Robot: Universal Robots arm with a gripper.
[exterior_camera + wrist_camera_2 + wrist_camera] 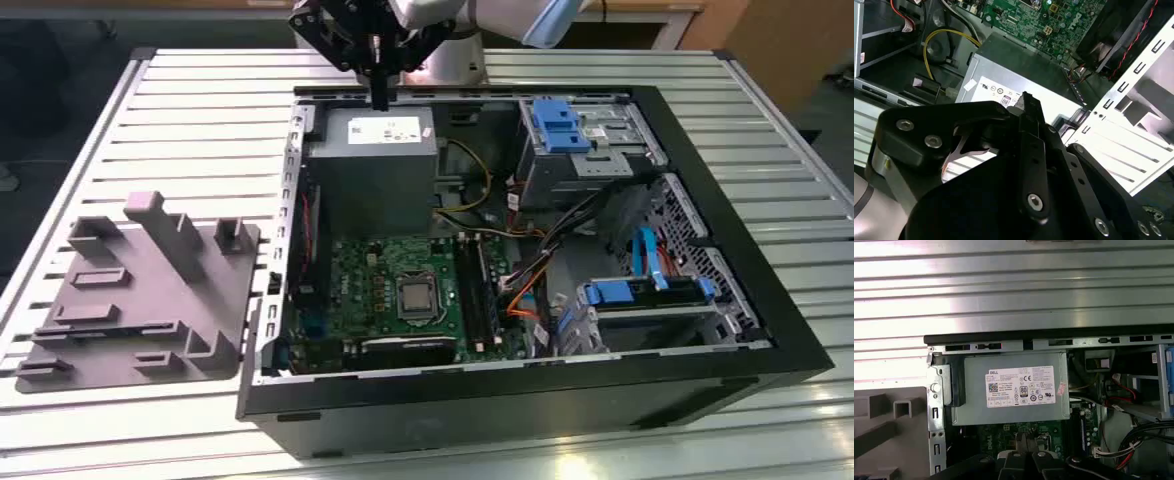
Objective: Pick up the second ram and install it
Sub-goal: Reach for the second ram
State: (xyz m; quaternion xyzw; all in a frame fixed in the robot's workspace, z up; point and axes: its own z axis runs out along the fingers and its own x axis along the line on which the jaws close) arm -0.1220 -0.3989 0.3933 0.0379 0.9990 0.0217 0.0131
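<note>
My gripper (382, 98) hangs above the far rim of the open computer case (747, 340), over the grey power supply (378, 150). Its black fingers (1027, 105) stand pressed together, and I see nothing between them. In the first wrist view the fingertips (1023, 441) point toward the power supply's label (1021, 386). The long black memory sockets (475, 290) lie on the green motherboard (387, 275), well in front of the gripper. I cannot make out the second ram; it is hidden or blends with the sockets.
A grey plastic fixture (134, 290) with raised blocks and slots lies on the slatted metal table (200, 110) at the exterior view's left. Blue drive brackets (558, 125), cables and a drive cage (654, 290) occupy the case's right half.
</note>
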